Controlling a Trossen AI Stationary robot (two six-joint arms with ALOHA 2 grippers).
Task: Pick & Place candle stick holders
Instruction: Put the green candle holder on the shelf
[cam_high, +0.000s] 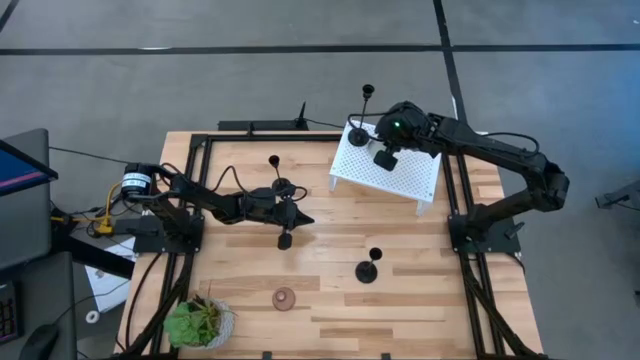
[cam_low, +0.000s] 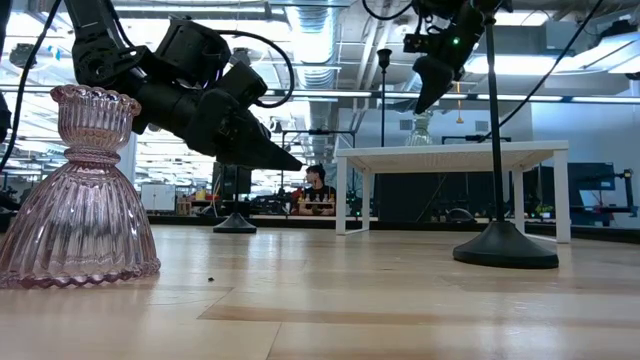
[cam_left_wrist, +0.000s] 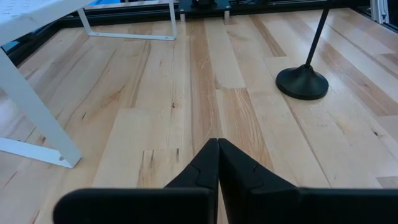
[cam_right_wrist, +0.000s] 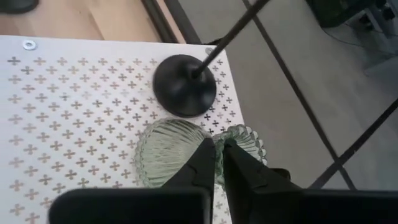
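The right gripper (cam_right_wrist: 216, 163) was closed on the neck of the ribbed grey-green glass candle holder (cam_right_wrist: 171, 152), which stood upright on the white perforated stand (cam_right_wrist: 74, 112).

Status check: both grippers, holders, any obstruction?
Left gripper shut, empty, over table. Right gripper shut on green holder atop white stand, black holder beside it.

A white perforated stand (cam_high: 385, 170) sits at the upper right of the wooden table (cam_high: 330, 290) (seen from above), a green potted plant (cam_high: 198, 323) at the lower left corner.
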